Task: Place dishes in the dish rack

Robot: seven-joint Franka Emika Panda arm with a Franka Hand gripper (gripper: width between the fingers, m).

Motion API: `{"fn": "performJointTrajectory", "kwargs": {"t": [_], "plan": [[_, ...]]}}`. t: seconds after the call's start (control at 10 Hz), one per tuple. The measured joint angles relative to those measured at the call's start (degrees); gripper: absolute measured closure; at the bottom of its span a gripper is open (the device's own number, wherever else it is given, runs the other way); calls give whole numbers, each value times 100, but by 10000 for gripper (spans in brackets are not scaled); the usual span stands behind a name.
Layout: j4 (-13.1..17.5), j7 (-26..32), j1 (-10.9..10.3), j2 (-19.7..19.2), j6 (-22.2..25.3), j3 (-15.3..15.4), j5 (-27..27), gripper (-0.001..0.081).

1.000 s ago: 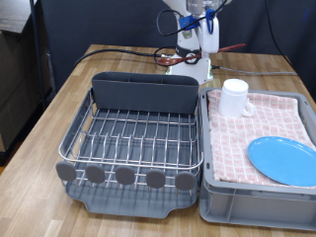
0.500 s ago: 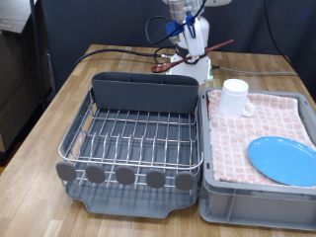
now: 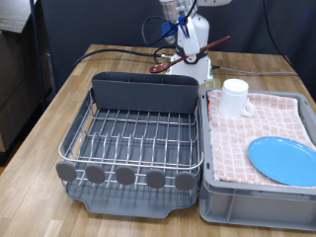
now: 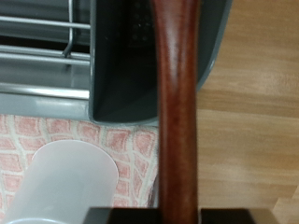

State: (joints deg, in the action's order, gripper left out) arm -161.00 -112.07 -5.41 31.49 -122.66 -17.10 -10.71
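Dark-brown wood fills the middle of the wrist view: we see the wooden spoon point(image 4: 177, 103) as a long handle running straight up the frame, its near end seated between the fingers point(image 4: 112, 216) of the gripper point(image 4: 173, 217), which are clenched on it. In the exterior view we find the gripper point(image 3: 185, 22) high at the top of the frame, above the far edge of the tabletop point(image 3: 59, 104), with the spoon point(image 3: 188, 54) slanting in the air, bowl end lower and toward the exterior view's left, handle tip up toward the right. Below and nearer the camera stands the dish rack point(image 3: 138, 138), its silver wires bare between the tall grey back compartment and the row of round knobs. Just beside the rack, on the exterior view's right, sits a grey plastic crate point(image 3: 247, 202) lined with a red-and-white checked cloth point(image 3: 257, 123); the white mug point(image 3: 234, 97) stands at the crate's far corner and the light-blue plate point(image 3: 284, 160) lies flat at its near right.
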Motion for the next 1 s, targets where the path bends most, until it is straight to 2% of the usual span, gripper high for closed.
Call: {"fn": "performJointTrajectory", "kwargs": {"t": [0.3, 0.6, 1.0], "plan": [[3, 510, 1, -75, 17, -517, -302, 713], [5, 1107, 1, -319, -1, -1080, -436, 713], [22, 1817, -6, -748, -384, -1521, -587, 713]]}}
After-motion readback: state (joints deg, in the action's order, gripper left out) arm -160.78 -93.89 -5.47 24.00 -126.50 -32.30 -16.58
